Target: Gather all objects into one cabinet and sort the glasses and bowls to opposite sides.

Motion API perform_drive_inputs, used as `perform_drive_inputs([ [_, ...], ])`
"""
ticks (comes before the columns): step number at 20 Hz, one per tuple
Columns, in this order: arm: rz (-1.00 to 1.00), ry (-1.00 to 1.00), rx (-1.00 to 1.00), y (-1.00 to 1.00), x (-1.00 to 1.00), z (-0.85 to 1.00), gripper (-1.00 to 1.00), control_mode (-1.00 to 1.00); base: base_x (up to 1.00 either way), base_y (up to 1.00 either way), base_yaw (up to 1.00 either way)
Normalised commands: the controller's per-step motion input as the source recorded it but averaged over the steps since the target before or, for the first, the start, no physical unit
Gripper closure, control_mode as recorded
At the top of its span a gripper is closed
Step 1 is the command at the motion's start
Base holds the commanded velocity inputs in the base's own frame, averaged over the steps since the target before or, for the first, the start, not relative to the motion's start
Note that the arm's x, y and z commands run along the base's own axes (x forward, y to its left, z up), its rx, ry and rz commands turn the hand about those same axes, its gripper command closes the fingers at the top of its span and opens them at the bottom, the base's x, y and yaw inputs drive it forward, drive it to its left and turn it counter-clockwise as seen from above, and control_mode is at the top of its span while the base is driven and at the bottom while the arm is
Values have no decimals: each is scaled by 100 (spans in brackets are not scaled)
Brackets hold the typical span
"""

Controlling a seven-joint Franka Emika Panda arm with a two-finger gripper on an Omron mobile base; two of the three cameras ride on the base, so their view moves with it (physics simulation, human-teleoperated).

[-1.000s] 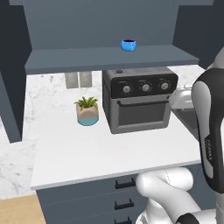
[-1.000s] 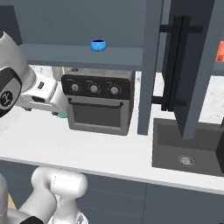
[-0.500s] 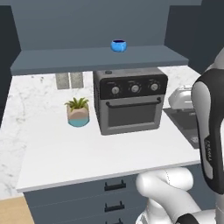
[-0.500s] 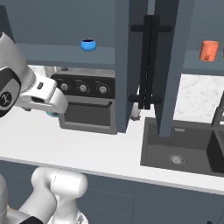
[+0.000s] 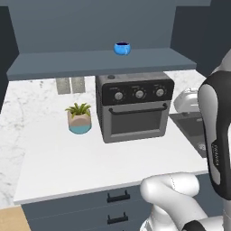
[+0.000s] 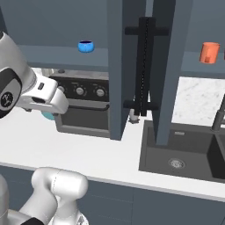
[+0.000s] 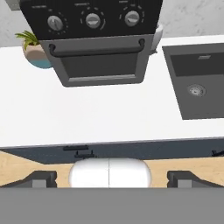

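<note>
The small blue bowl [image 5: 122, 48] [image 6: 85, 46] stands on the shelf of the open slate-blue cabinet [image 5: 99, 63], above the toaster oven. An orange cup [image 6: 209, 52] sits on the shelf of the neighbouring cabinet to the right, above the sink. The wooden bowl and the red cup are out of view. My gripper [image 7: 109, 178] hangs over the counter's front edge, looking down at the oven, open with nothing between its fingertips [image 7: 41, 177]. My hand [image 6: 46, 94] is well below both shelves.
A dark toaster oven [image 5: 135, 106] and a potted plant [image 5: 79, 119] stand on the white counter [image 5: 67, 167]. Two open cabinet doors [image 6: 121, 66] with black bar handles [image 6: 145, 66] jut out edge-on. A dark sink [image 6: 184, 154] lies to the right.
The whole picture has shifted left in the right base view, so the base has moved; the orange cup came fully into view. The arm keeps its pose and nothing was gripped.
</note>
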Motion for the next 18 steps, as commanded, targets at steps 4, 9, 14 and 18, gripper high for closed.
perform_drive_inputs([
  [4, 0, 0, 0, 0, 0, 0, -100, 100, 36, 0, 0],
  [9, 0, 0, 0, 0, 0, 0, -100, -100, 0, -1, 0],
  [14, 0, -12, 0, 4, 0, 8, -100, -100, 0, 0, 0],
  [18, 5, -31, 0, 8, -2, 25, -100, -100, 0, 0, 0],
])
